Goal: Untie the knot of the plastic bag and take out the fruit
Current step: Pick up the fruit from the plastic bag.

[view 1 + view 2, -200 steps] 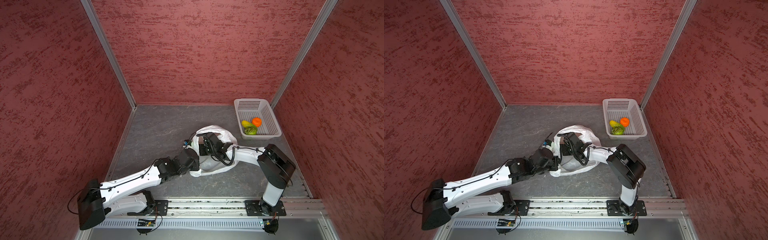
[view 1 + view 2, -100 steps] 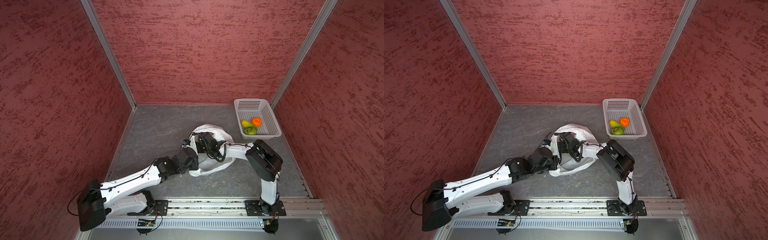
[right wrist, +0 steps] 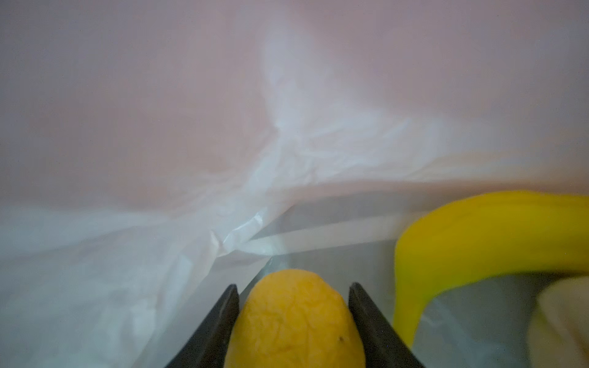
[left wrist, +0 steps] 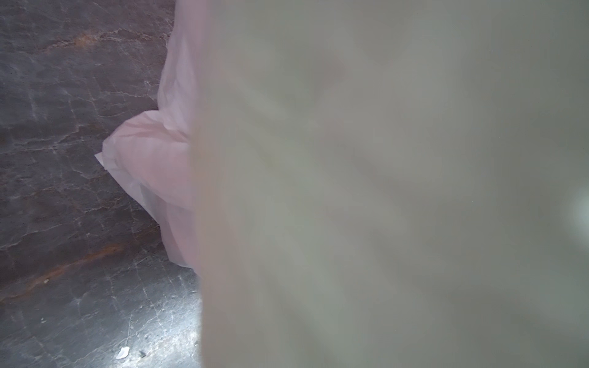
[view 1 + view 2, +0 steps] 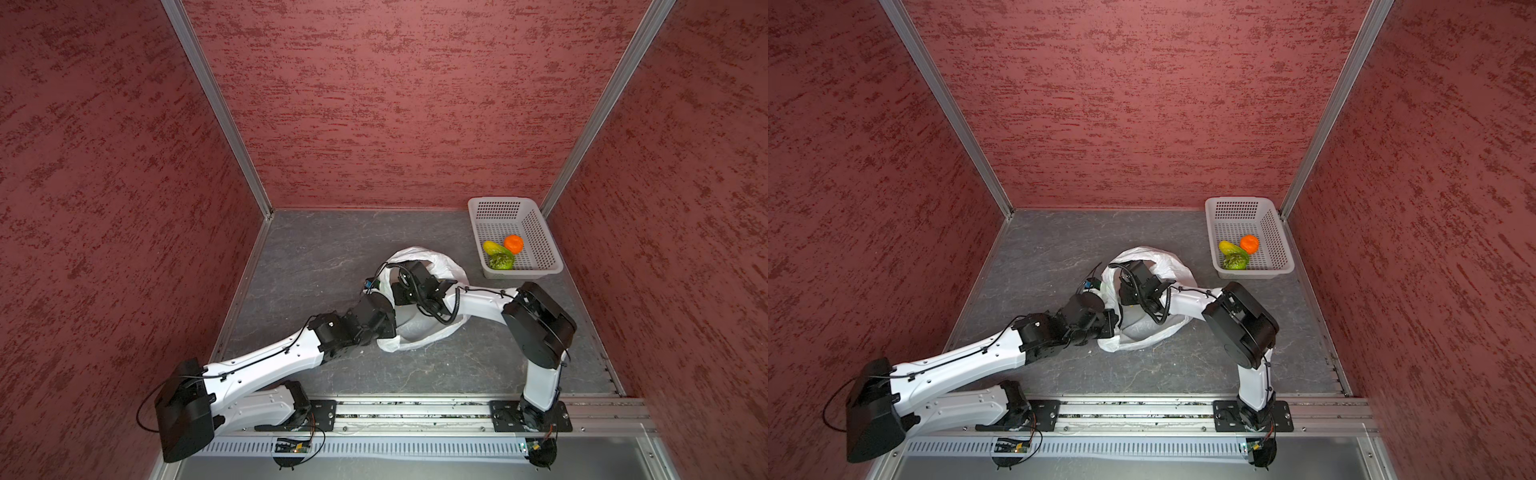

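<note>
Floor (image 5: 324,257): grey, veined like stone, matte.
Left gripper (image 5: 374,293): at the bag's left edge, fingers together. Blurred film covers most of its wrist camera, so I cannot tell whether they pinch it.
Bag (image 5: 446,266): thin, crinkly, translucent white film, slumped mid-floor in soft folds with one corner lying flat toward the rail.
Right gripper (image 3: 294,284): reaches inside the bag, its dark wedge-shaped fingers pressed against both sides of the lemon.
Lemon (image 3: 294,321): oval, yellow-orange, with dimpled skin (or some fruit very like it).
Banana (image 3: 478,235): smooth, bright yellow and curved, lying in the bag just beside the lemon.
Basket (image 5: 521,274): rigid white perforated plastic, rectangular, at the far right. It holds a round orange (image 5: 514,244), a yellow-green piece (image 5: 492,248) and a bumpy green one (image 5: 501,261).
</note>
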